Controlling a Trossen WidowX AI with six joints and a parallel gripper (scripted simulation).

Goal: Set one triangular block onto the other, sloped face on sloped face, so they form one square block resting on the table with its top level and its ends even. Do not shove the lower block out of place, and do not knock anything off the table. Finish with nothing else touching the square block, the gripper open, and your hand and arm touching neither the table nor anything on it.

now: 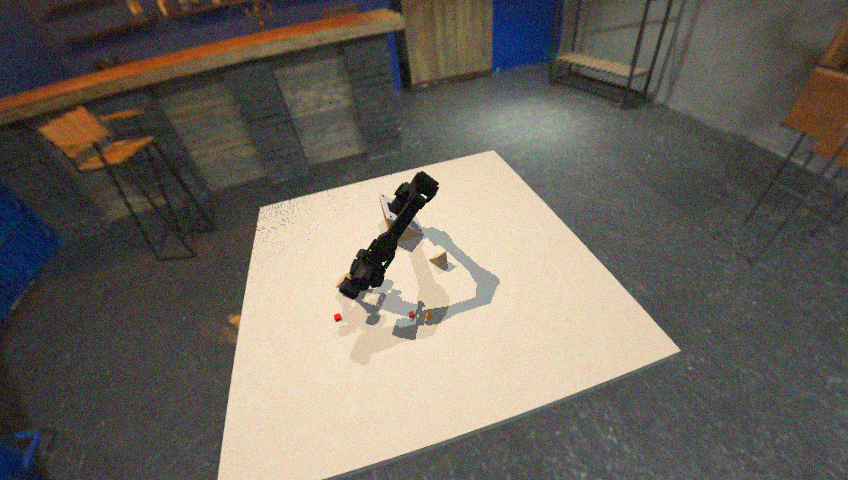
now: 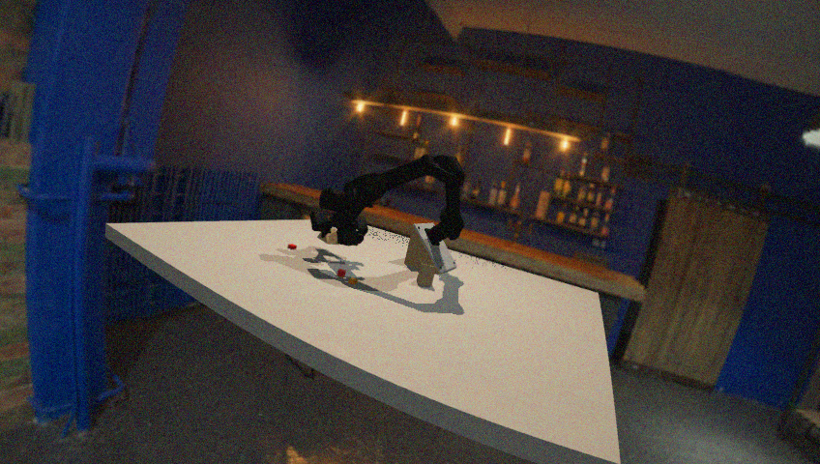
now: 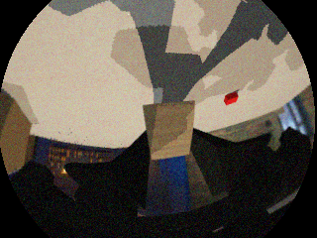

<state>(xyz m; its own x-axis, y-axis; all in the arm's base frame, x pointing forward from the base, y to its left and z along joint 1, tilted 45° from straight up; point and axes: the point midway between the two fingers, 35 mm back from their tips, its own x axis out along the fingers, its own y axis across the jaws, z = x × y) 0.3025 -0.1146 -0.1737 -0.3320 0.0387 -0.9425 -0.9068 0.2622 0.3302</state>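
My gripper [image 1: 346, 284] [image 2: 330, 232] [image 3: 166, 131] is shut on one wooden triangular block [image 1: 342, 280] [image 2: 332, 235] [image 3: 170, 124]. The block sits between both fingers in the wrist view and is largely hidden by the gripper in the top and exterior views. It appears a little above the table. The other triangular block [image 1: 439, 259] [image 2: 425, 276] stands on the table near the arm's base, well apart from my gripper; its sloped face is hard to make out.
A red cube [image 1: 337, 317] [image 2: 292, 246] [image 3: 231, 98] lies near the gripper. Another red cube [image 1: 411, 314] [image 2: 341, 272] and an orange cube [image 1: 427, 315] [image 2: 352, 280] lie close together. The arm's wooden stand [image 2: 415, 258] carries a white plate [image 2: 448, 264] behind the free block.
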